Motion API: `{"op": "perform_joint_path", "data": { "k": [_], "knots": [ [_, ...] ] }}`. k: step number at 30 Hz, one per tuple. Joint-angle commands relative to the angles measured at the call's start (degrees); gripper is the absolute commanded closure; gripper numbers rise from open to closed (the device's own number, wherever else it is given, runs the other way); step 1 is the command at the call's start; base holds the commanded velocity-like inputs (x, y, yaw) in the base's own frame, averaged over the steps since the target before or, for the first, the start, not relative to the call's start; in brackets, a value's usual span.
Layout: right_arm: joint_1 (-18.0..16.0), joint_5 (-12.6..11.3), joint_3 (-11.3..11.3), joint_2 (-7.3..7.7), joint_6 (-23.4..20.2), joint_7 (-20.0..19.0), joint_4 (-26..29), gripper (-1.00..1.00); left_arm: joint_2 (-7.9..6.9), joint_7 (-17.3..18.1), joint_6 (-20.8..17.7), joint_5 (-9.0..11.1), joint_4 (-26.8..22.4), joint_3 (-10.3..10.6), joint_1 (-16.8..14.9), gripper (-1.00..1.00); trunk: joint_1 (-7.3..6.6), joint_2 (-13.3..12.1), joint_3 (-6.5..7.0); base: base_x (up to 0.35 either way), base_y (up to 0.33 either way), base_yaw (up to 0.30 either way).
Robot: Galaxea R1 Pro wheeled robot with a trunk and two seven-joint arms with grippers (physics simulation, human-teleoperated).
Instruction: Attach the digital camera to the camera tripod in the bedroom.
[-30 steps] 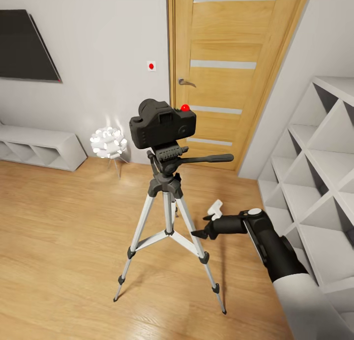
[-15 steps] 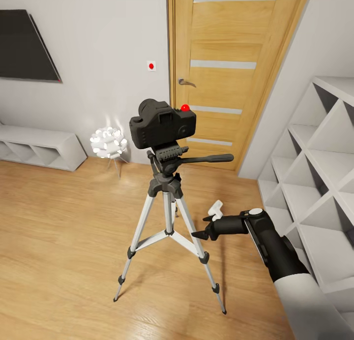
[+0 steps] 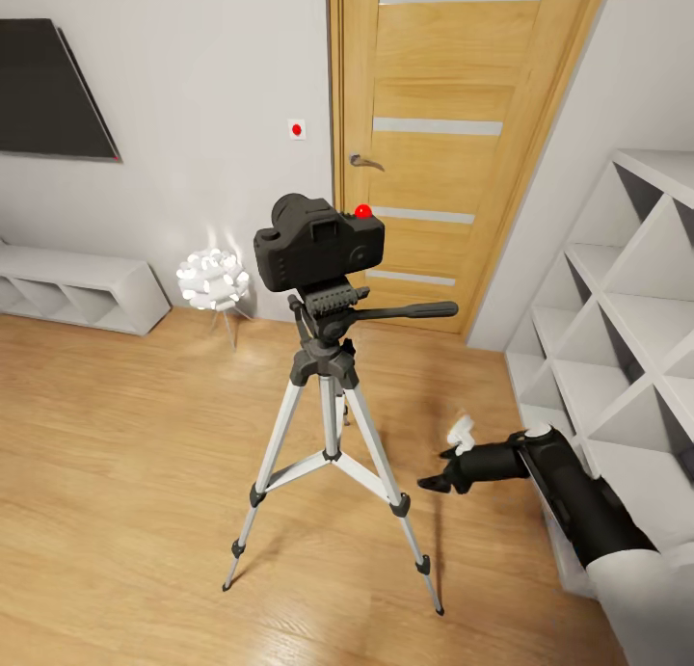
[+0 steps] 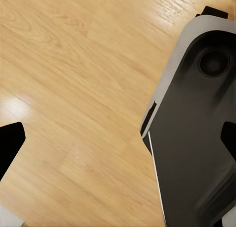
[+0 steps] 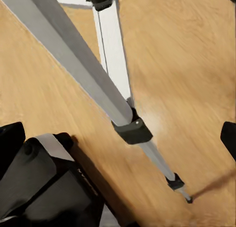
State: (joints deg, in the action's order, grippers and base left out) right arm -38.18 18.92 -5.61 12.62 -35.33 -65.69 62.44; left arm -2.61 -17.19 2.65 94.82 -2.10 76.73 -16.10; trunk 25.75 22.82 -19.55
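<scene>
Already the digital camera (image 3: 318,245) sits on the head of the camera tripod (image 3: 331,425), which stands on the plank floor (image 3: 125,473) of the bedroom in front of the wooden door (image 3: 453,146). The long side handle (image 3: 410,310) sticks out toward the white cubby shelves (image 3: 627,338). From these views the camera looks seated level on the mount, so the attaching step appears done, though the joint itself is too small to check.

The right end effector (image 3: 436,482) hangs low beside the nearest tripod leg, near but apart from it, pointing at the leg. It holds nothing; how far its fingers are parted cannot be told. In the right wrist view the silver leg (image 5: 73,64) and its black joint (image 5: 132,131) run close past the lens. The left wrist view looks down on floor and part of the robot's own body (image 4: 191,138); the left end effector's opening cannot be judged there either.

The risk now is a knock. If the right arm swings inward or lifts carelessly, it could clip the leg or the handle, and a top-heavy stand might tip or shed the camera.
</scene>
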Motion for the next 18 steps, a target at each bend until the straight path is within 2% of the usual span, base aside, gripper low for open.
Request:
{"op": "perform_joint_path", "data": {
  "k": [1, 5, 10, 11, 18],
  "knots": [
    [1.6, 0.3, -0.1, 1.54, -0.2, -0.2, -2.6, -1.0, -0.05, -0.4, 0.2, 0.6, -0.2, 0.5, 0.0, -1.0, 0.03, 0.1, -0.09, 0.0, 0.0, 0.0],
    [4.9, 0.6, -0.1, 3.56, 0.3, 0.6, -10.2, -1.0, -0.03, -0.4, 0.2, 0.5, -0.3, 0.5, 0.0, -1.0, 0.03, 0.1, -0.09, 0.0, 0.0, 0.0],
    [7.5, 1.4, -0.1, 4.56, 2.9, 4.4, -22.5, -1.0, -0.03, -0.2, 0.2, 0.5, -0.3, 0.5, 0.0, -1.0, 0.03, 0.1, -0.09, 0.0, 0.0, 0.0],
    [8.0, 1.6, -0.1, 4.73, 5.2, 7.1, -28.2, -1.0, -0.03, -0.1, 0.2, 0.5, -0.3, 0.5, 0.1, -1.0, 0.03, 0.1, -0.09, 0.0, 0.0, 0.0],
    [8.8, 1.4, 0.0, 4.38, 15.8, 20.9, -48.2, -1.0, 0.04, 0.0, 0.1, 0.5, -0.3, 0.5, 0.2, -1.0, 0.03, 0.1, -0.09, 0.0, 0.0, 0.0]
  ]
}}
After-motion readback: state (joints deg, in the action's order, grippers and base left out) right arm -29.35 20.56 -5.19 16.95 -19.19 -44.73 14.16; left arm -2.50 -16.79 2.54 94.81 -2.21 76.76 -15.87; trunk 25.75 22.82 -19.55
